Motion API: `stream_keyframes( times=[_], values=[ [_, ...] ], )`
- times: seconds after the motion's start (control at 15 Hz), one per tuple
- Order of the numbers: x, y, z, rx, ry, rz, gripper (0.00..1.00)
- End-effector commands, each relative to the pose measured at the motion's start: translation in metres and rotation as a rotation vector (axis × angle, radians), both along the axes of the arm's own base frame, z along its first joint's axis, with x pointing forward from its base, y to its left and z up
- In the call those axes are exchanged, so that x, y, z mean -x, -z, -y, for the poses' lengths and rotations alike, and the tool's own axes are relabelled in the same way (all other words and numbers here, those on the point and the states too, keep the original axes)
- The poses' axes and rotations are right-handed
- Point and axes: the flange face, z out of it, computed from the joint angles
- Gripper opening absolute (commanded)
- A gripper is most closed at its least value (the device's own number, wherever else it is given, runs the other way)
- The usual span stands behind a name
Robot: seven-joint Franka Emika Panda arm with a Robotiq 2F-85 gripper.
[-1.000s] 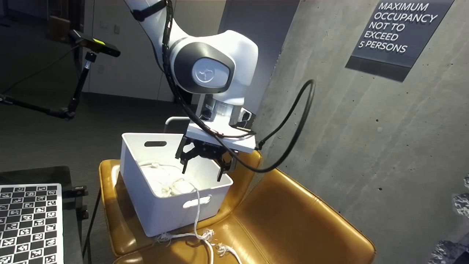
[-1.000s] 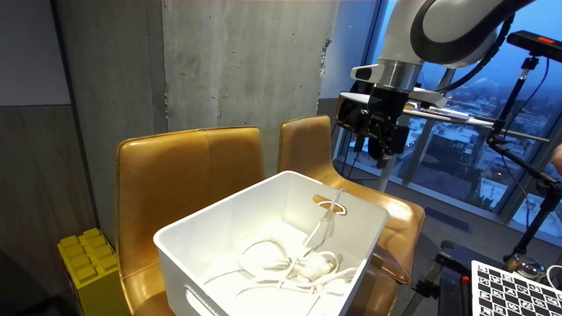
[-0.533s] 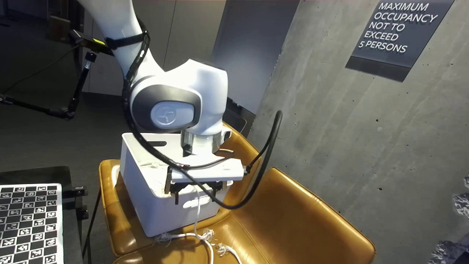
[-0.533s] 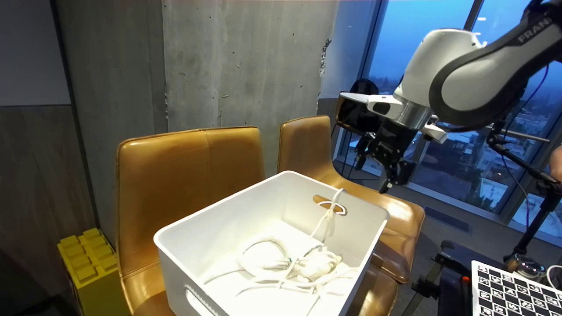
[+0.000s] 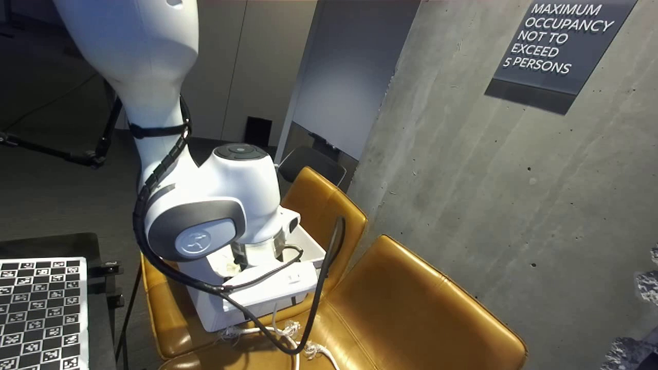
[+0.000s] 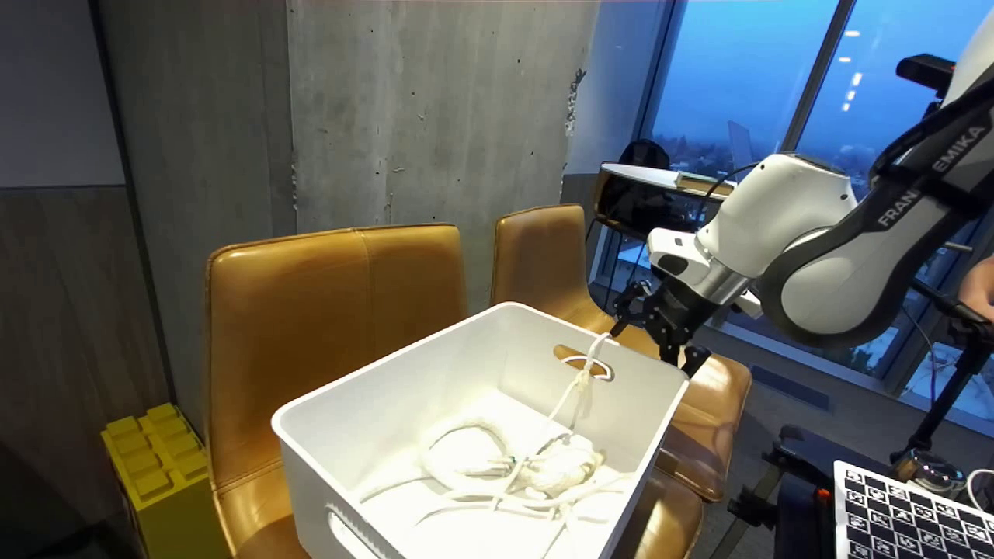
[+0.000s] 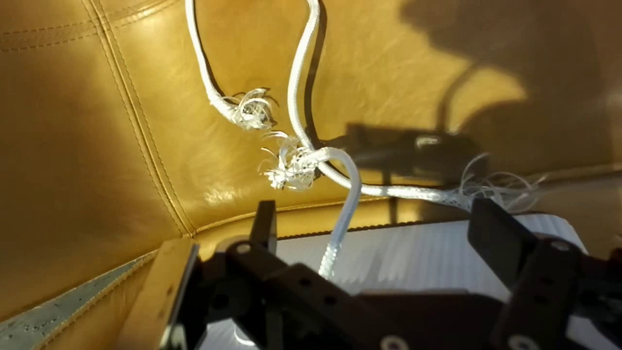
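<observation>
On the wall sign [image 5: 558, 54] at the upper right of an exterior view I read "MAXIMUM OCCUPANCY NOT TO EXCEED 5 PERSONS". My arm [image 6: 839, 283] shows "EMIKA" and, partly covered, "FRAN" at the right of an exterior view. It comes in there from the right edge, slants down-left, and bends so the gripper [image 7: 373, 210] points down-left at the end rim of the white bin [image 6: 404, 396]. I have the jaws standing wide apart, gripping nothing. In my wrist view a strand of white rope [image 7: 352, 192] shows between the fingers, near the middle of the frame, clear of both. It runs from the bin, bottom center, up to a frayed end crossing a second rope [image 7: 413, 192] on the tan chair [image 7: 218, 160].
</observation>
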Motion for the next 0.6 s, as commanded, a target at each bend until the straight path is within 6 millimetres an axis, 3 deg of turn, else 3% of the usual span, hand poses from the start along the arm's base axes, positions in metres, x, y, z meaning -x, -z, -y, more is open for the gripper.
stream_keyframes(
  times=[0.0,0.07,0.53],
  values=[
    [-0.022,0.011,0.005,0.005,0.022,0.031,0.88],
    [-0.025,0.013,0.005,0.000,0.035,0.028,0.74],
    [-0.036,0.025,0.002,-0.043,0.136,0.004,0.20]
  ],
)
